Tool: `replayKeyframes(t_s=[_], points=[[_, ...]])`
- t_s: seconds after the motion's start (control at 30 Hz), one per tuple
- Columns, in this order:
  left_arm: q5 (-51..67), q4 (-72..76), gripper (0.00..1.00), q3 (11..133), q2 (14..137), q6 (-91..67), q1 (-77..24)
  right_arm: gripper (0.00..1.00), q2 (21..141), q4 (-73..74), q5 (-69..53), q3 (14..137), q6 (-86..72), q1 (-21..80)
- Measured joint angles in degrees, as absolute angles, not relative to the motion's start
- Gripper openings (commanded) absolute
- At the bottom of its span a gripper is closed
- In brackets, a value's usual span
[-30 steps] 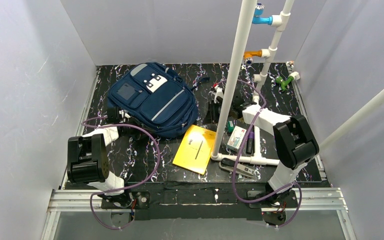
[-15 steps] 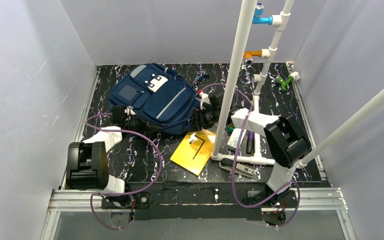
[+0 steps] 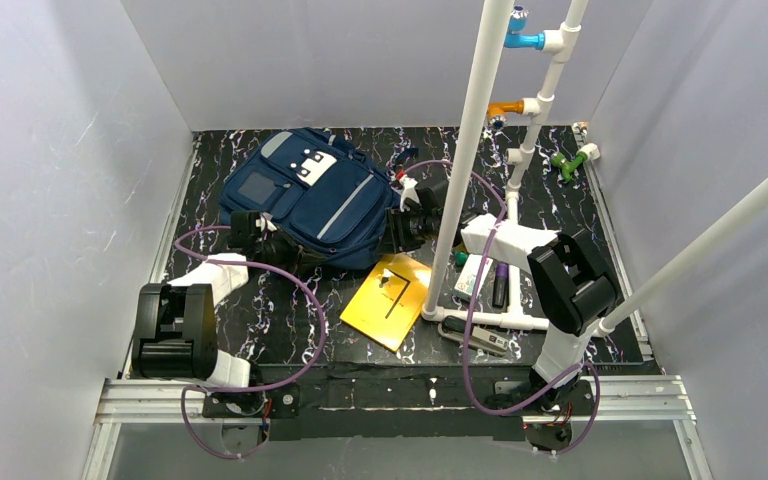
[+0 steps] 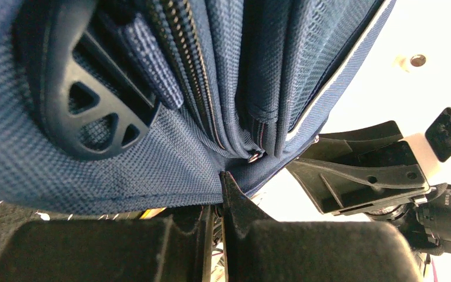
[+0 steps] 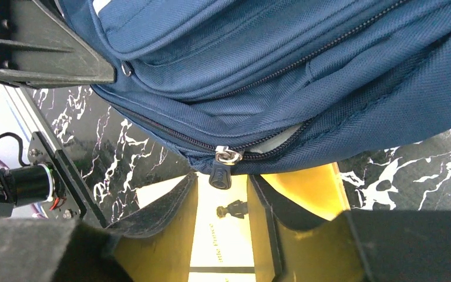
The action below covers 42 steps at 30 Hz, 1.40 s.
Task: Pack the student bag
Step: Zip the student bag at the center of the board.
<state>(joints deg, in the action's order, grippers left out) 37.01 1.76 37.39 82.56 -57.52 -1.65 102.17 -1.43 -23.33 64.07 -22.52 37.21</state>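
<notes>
The student bag point(image 3: 305, 200), navy with grey stripes and a white patch, lies at the back left of the table. My left gripper point(image 3: 258, 230) is at its near left edge; in the left wrist view the gripper point(image 4: 218, 179) is shut on a seam of the bag's fabric point(image 4: 152, 170). My right gripper point(image 3: 401, 224) is at the bag's near right edge. In the right wrist view it point(image 5: 223, 179) is open, with the bag's zipper pull point(image 5: 221, 174) hanging between the fingertips. A yellow book point(image 3: 390, 298) lies just below, also in the right wrist view point(image 5: 220, 235).
A white pipe frame point(image 3: 468, 150) stands right of the bag, its base point(image 3: 505, 318) on the table. A small box point(image 3: 473, 274), a purple marker point(image 3: 501, 285) and a dark tool point(image 3: 475, 338) lie by it. A green item point(image 3: 570, 162) sits at the back right. Walls enclose the table.
The right gripper has moved left to the bag's near edge. The bag has shifted slightly and the book has turned a little.
</notes>
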Motion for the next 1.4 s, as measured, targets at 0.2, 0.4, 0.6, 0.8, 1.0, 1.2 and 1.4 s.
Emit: replayKeyframes(t_s=[0.2,0.4,0.6,0.8,1.0,1.2,1.4], points=[[37.06,2.15,0.00,37.08,82.56,-57.54,-1.69,0.46,102.48,1.10,-20.60,66.08,-21.85,37.80],[37.06,2.35,0.00,36.99,82.59,-57.49,-1.74,0.43,101.82,3.38,-17.21,66.35,-20.56,38.28],[37.10,2.57,0.00,36.88,82.59,-57.49,-1.74,0.50,101.60,4.23,-16.14,66.70,-20.58,38.26],[37.15,2.61,0.00,36.88,82.74,-57.47,-1.74,0.48,99.98,5.28,-15.75,67.37,-20.62,38.26],[37.30,2.72,0.00,36.88,82.96,-57.49,-1.74,0.42,100.07,4.21,-16.95,68.69,-21.06,38.26],[37.30,2.76,0.00,36.88,82.96,-57.49,-1.74,0.42,102.61,2.94,-18.24,68.73,-21.39,38.35],[37.30,2.76,0.00,36.84,83.07,-57.47,-1.74,0.43,103.02,2.31,-17.28,68.49,-21.10,39.11]])
